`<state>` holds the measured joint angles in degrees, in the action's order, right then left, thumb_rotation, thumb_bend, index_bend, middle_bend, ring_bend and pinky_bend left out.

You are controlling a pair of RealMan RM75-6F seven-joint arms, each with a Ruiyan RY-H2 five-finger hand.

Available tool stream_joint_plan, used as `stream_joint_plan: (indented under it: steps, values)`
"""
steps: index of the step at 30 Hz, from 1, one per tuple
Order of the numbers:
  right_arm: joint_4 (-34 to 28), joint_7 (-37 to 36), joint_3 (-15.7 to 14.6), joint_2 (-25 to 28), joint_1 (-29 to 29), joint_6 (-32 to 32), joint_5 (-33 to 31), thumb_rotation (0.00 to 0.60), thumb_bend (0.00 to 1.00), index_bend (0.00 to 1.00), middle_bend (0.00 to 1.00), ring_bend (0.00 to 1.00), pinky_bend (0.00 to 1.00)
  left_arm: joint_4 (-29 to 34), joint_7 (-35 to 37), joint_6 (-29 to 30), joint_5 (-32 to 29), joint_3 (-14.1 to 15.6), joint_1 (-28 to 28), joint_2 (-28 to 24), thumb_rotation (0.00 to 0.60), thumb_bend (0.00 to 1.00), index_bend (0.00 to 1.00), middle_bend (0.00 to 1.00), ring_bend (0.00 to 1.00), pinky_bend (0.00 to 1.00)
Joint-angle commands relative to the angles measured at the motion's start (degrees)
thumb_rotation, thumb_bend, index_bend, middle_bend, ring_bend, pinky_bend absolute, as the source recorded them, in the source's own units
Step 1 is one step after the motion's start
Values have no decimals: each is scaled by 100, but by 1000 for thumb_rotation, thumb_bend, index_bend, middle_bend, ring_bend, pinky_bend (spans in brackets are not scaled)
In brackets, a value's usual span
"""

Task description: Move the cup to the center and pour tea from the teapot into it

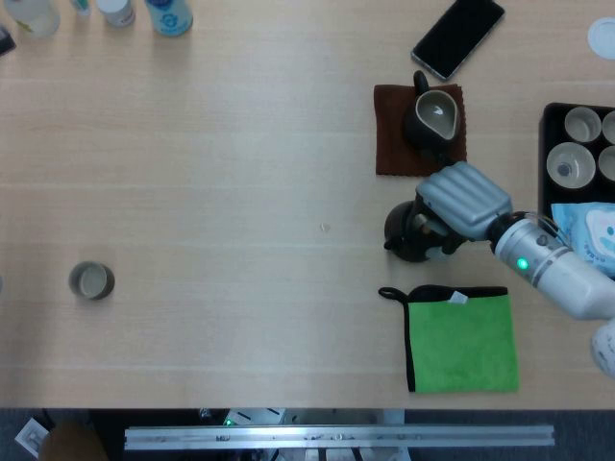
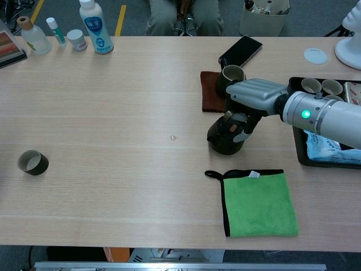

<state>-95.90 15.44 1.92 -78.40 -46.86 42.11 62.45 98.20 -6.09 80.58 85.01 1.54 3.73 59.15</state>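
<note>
The small dark cup (image 1: 91, 280) (image 2: 32, 162) stands alone near the table's left side, far from either hand. The dark round teapot (image 1: 411, 231) (image 2: 224, 137) sits right of centre, spout pointing left. My right hand (image 1: 461, 204) (image 2: 251, 100) reaches over it from the right, and its fingers curl down around the pot's handle side and grip it. Whether the pot's base touches the table I cannot tell. My left hand shows in neither view.
Just behind the teapot, a dark pitcher (image 1: 434, 117) (image 2: 230, 79) stands on a brown mat (image 1: 392, 134). A green cloth (image 1: 459, 341) (image 2: 257, 203) lies in front. A black tray (image 1: 550, 144) with cups sits at the right edge, a phone (image 1: 457, 36) behind, bottles (image 2: 95, 25) at far left.
</note>
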Motion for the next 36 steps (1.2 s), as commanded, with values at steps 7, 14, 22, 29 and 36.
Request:
stream_joint_plan:
  steps: [7, 14, 22, 29, 36]
  values:
    - [-126, -499, 179, 321, 10, -104, 161, 581, 0, 975, 918, 844, 1, 78, -70, -7, 23, 8, 14, -9, 600, 342, 211, 191, 106, 27]
    - [-179, -859, 281, 536, 84, 4, 508, 400, 0, 994, 922, 846, 0, 109, -76, -12, 32, 8, 25, -17, 600, 342, 211, 190, 106, 27]
    - [-260, -670, 265, 651, 167, 295, 730, 383, 0, 1000, 946, 870, 7, 88, -76, -5, 52, 8, 32, -4, 600, 342, 211, 191, 106, 27]
    - [-344, -357, 256, 556, 291, 697, 841, 388, 31, 1000, 963, 882, 14, 68, -38, 19, 71, 17, 20, -11, 600, 342, 211, 191, 105, 27]
    - [-383, -260, 220, 494, 401, 927, 1031, 387, 170, 1000, 964, 884, 15, 35, -7, 13, 88, 13, 33, 2, 600, 342, 211, 191, 106, 27]
